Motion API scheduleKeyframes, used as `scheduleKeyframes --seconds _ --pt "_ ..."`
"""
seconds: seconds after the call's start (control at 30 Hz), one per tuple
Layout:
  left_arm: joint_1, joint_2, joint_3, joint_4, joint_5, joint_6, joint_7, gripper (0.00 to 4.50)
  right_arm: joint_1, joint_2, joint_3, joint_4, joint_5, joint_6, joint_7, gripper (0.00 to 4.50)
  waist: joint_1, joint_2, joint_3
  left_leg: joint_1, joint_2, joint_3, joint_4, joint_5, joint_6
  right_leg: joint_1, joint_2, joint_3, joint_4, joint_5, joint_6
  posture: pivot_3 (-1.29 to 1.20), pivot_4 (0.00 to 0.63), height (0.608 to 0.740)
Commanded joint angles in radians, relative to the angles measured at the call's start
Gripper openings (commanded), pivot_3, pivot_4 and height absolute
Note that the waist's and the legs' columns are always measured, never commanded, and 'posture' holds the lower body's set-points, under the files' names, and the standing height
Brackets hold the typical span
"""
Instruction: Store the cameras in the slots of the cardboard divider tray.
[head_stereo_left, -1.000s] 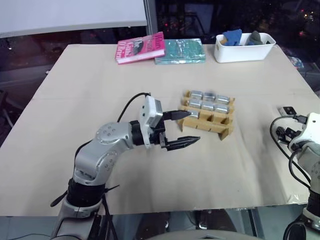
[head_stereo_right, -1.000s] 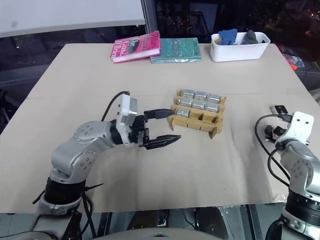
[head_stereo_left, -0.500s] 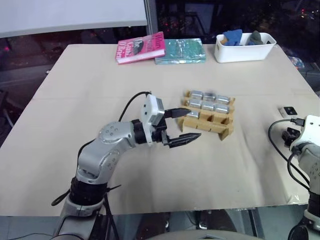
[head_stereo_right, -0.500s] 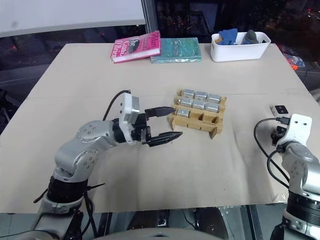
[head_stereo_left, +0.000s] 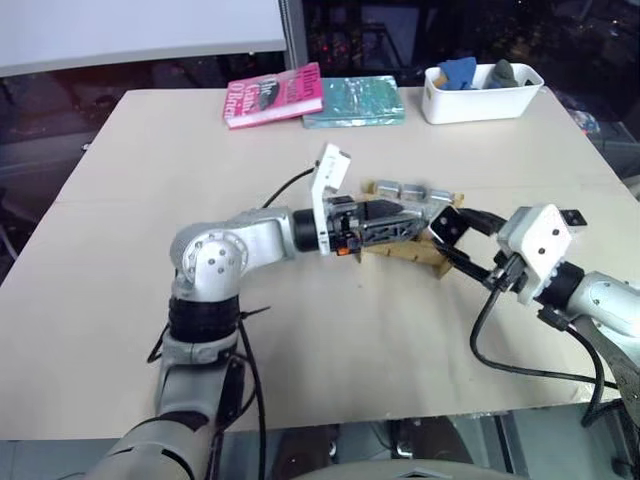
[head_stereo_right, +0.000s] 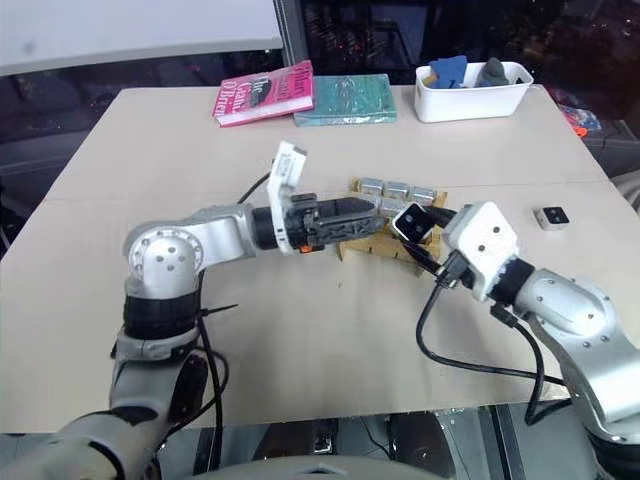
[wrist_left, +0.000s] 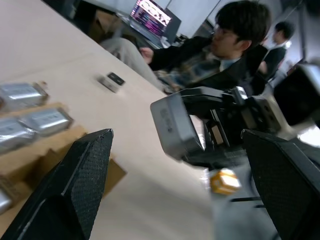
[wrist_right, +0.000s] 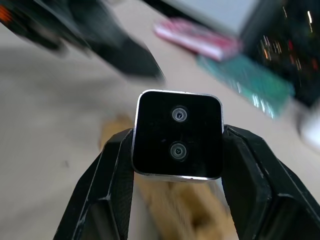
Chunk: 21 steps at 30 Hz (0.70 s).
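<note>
The table (head_stereo_left: 120, 200) carries the tray (head_stereo_right: 372, 243) near its middle, and everything else is placed from that tray. Beyond it, at the far edge, lie a pink book (head_stereo_left: 276, 96) and a teal book (head_stereo_left: 354, 102), with a white bin (head_stereo_left: 482, 101) further right. The left gripper (head_stereo_left: 400, 217) reaches level across the tray's near rows, fingers spread wide and holding nothing. The right gripper (head_stereo_right: 418, 232) comes in from the tray's right side, its fingers (wrist_right: 111, 177) clamped on a camera (wrist_right: 177, 134) held just above the tray's right end, dark face toward the wrist. Stored cameras (head_stereo_left: 411, 190) fill the tray's far row. A small device (head_stereo_right: 551, 215) lies well right of the tray.
</note>
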Motion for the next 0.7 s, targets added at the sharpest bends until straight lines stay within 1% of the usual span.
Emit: scheduleKeyframes --seconds 0.03,0.13,0.2,0.3,0.43,0.5,0.53,0.63,0.67,0.7 --pt "-0.041 -0.017 0.044 0.025 -0.068 0.076 0.05 4.26 -0.03 -0.004 0.01 -0.033 -0.033 -0.025 -0.006 1.92 0.001 0.0 0.0 0.0 0.0 0.0 0.0 0.0 0.0 0.0 0.0 0.0 0.0 0.0 0.0 0.0 0.15 0.74" --pt "-0.054 -0.041 0.077 0.055 -0.11 0.112 0.093 4.26 -0.029 -0.012 0.036 -0.042 -0.076 -0.041 -0.005 1.92 0.002 0.0 0.0 0.0 0.0 0.0 -0.001 0.0 0.0 0.0 -0.001 0.0 -0.001 0.0 0.0 0.0 0.15 0.74" --pt "-0.057 -0.041 0.071 0.056 -0.105 0.12 0.105 4.26 -0.033 -0.005 0.043 -0.046 -0.087 -0.042 -0.009 1.92 0.003 0.0 0.0 0.0 0.0 0.0 -0.001 0.0 0.0 0.0 -0.001 0.0 -0.001 0.0 0.0 0.0 0.15 0.74" --pt "-0.061 -0.054 0.075 0.062 -0.118 0.127 0.118 3.53 -0.04 0.002 0.051 -0.058 -0.094 -0.034 -0.014 1.92 0.003 0.0 0.0 0.0 0.0 0.0 -0.001 0.0 -0.001 0.0 -0.002 0.0 0.0 0.0 0.0 0.0 0.15 0.74" --pt "-0.073 -0.052 0.07 0.075 -0.128 0.136 0.11 1.7 -0.047 0.011 0.062 -0.076 -0.098 -0.016 -0.019 1.92 0.003 0.0 0.0 0.001 0.0 0.0 -0.001 0.001 -0.001 0.0 -0.002 0.0 0.0 0.0 0.0 0.0 0.15 0.74" --pt "-0.076 -0.054 0.07 0.083 -0.128 0.133 0.114 0.86 -0.049 0.012 0.062 -0.082 -0.092 -0.007 -0.016 1.92 0.003 0.0 0.0 0.001 0.0 0.0 -0.001 0.001 -0.001 0.0 -0.002 0.0 0.0 0.0 0.0 0.0 0.15 0.74" --pt "-0.079 -0.055 0.069 0.087 -0.128 0.132 0.115 0.76 -0.051 0.013 0.062 -0.083 -0.086 -0.002 -0.012 1.92 0.003 0.0 0.0 0.001 0.0 0.0 -0.001 0.001 -0.001 0.0 -0.002 0.0 0.0 0.0 0.0 0.0 0.15 0.74" --pt "-0.086 -0.057 0.072 0.102 -0.132 0.136 0.113 0.76 -0.048 0.023 0.05 -0.079 -0.045 0.01 0.008 1.92 0.003 0.0 0.0 0.001 0.0 0.0 -0.001 0.001 -0.001 0.0 -0.002 0.0 0.0 0.0 0.0 0.0 0.15 0.74" --pt "-0.088 -0.053 0.07 0.103 -0.131 0.134 0.105 0.76 -0.044 0.027 0.041 -0.075 -0.031 0.011 0.015 2.42 0.003 0.0 0.0 0.001 0.0 0.0 -0.001 0.001 -0.001 0.0 -0.002 0.0 0.0 0.0 0.0 0.0 0.15 0.74" --pt "-0.091 -0.046 0.069 0.104 -0.127 0.129 0.097 0.76 -0.037 0.027 0.035 -0.072 -0.028 0.007 0.02 3.17 0.003 0.0 0.0 0.001 0.0 0.0 -0.001 0.001 -0.001 0.0 -0.002 0.0 0.0 0.0 0.0 0.0 0.15 0.74"
